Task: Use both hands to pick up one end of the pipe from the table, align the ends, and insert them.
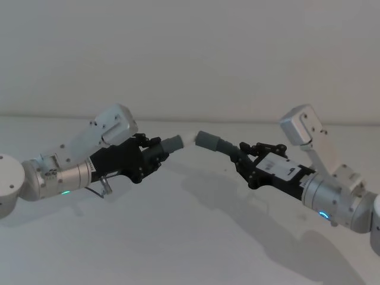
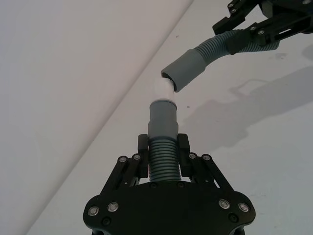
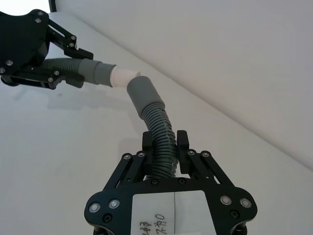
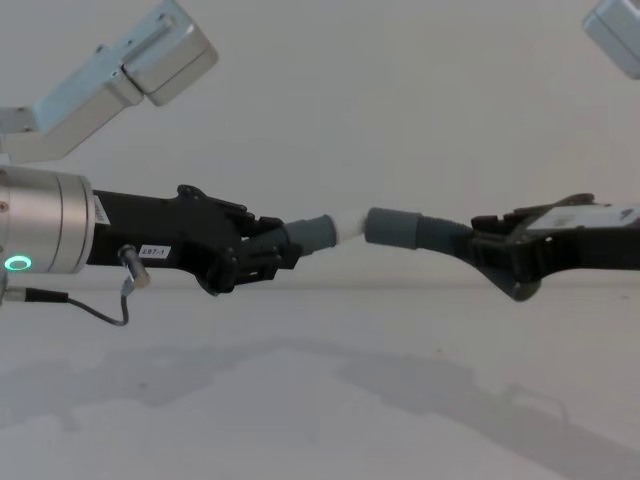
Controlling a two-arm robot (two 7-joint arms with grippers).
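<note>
Two claws, two hose pieces, tips meeting in mid-air above the table (image 1: 178,237).

Left claw (image 2: 163,149) clamped on slimmer hose piece (image 2: 163,132); right claw (image 3: 165,147) clamped on ribbed hose piece (image 3: 156,127). White tip (image 2: 165,89) just at mouth of wider cuff (image 2: 186,68), axes angled rather than in line. Depth of entry hard to judge.

The two pipe pieces meet tip to cuff in mid-air, the left gripper (image 1: 155,149) at nine o'clock and the right gripper (image 1: 242,155) at three; the table (image 1: 178,237) lies bare below at six; open air above at twelve.
</note>
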